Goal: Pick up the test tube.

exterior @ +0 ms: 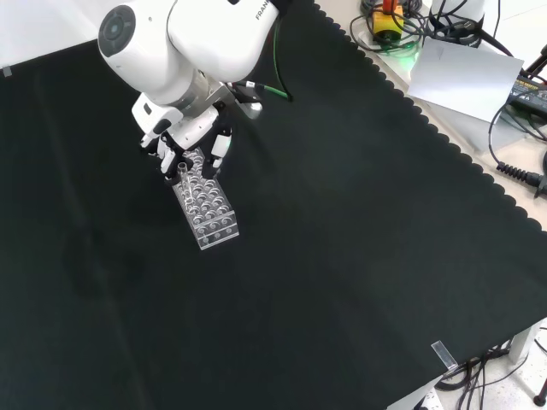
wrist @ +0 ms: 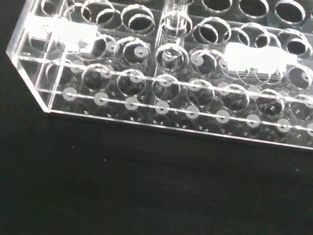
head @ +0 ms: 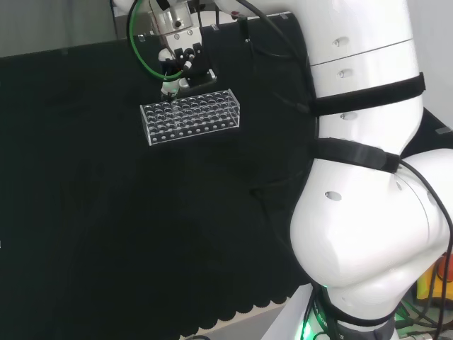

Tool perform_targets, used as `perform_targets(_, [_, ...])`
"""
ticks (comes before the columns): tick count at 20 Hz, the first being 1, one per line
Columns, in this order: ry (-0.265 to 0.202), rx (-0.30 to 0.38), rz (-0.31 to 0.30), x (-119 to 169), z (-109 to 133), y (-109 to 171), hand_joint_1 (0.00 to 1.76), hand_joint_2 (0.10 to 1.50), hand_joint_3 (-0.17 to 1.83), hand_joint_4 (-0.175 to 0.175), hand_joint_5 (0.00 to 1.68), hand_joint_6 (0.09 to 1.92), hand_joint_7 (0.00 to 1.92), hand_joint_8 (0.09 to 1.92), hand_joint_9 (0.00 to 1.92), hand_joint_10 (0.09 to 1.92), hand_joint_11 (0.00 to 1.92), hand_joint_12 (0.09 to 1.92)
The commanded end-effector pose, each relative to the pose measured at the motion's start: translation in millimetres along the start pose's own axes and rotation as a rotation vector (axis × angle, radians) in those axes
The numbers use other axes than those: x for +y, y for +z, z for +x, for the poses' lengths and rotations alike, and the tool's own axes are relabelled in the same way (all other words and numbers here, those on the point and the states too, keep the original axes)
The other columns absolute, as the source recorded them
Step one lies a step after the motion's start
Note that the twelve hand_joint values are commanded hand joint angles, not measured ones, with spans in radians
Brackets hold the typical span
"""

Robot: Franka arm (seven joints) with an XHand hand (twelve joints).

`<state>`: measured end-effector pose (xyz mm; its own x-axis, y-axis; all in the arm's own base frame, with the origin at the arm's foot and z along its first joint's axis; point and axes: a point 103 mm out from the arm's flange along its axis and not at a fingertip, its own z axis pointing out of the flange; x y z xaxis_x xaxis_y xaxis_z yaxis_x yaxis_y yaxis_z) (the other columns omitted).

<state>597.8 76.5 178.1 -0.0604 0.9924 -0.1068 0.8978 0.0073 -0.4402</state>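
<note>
I've got the hand (exterior: 184, 141) right over the far end of the clear rack (exterior: 208, 207), fingers curled down around the test tube (exterior: 182, 160), which is standing in the rack's nearer half.

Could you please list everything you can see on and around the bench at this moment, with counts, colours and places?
Clear plastic test tube rack: one, transparent with many round holes, on the cloth at the head view's upper middle.
Clear glass test tube: one, upright in the rack near one end.
Black cloth: one, scalloped edge, covering the bench.
Cables and small devices: several, mixed colours, off the cloth at the front view's upper right.
White arm links: large, at the head view's right.
Black and white hand: one, fingers pointing down over the rack's far end in the front view.
</note>
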Motion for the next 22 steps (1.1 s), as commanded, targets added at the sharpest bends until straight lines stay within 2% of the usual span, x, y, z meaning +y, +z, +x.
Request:
perform_targets(1, [0.005,0.023,-0.012,5.4,6.1,-2.0,0.9,1.08,-0.17,-0.142,0.58,0.72,0.94,0.89,0.74,0.75,0.15,1.54])
perform_targets(6, [0.02,0.032,-0.025,7.1,7.7,-2.1,0.93,1.08,-0.17,-0.152,0.63,0.74,1.01,0.86,0.81,0.72,0.2,1.51])
perform_targets(9, [0.041,0.062,-0.07,7.8,8.3,-0.2,1.0,1.07,-0.17,-0.17,0.83,0.7,1.2,0.78,0.98,0.65,0.3,1.47])
perform_targets(11, [0.066,0.11,-0.108,6.7,8.3,0.3,1.09,1.08,-0.12,-0.101,1.03,0.74,1.35,0.7,1.13,0.61,0.42,1.43])
perform_targets(12, [0.08,0.137,-0.122,6.2,7.9,0.2,1.13,1.08,-0.12,-0.099,1.11,0.71,1.41,0.67,1.21,0.58,0.48,1.4])
perform_targets(14, [0.109,0.194,-0.152,5.2,6.6,-1.2,1.18,1.08,-0.15,-0.144,1.21,0.62,1.51,0.57,1.37,0.5,0.69,1.31])
perform_targets(17, [0.124,0.208,-0.21,3.8,5.7,-5.6,1.29,1.06,-0.17,-0.172,1.31,0.44,1.4,0.44,1.56,0.45,1.09,1.04])
perform_targets(19, [0.133,0.216,-0.232,3.0,4.3,-8.6,1.25,1.06,-0.17,-0.175,1.33,0.41,1.6,0.41,1.65,0.42,1.21,0.93])
perform_targets(22, [0.14,0.228,-0.262,0.6,0.9,-13.6,1.23,1.06,-0.17,-0.175,1.34,0.4,1.71,0.38,1.7,0.41,1.25,0.88])
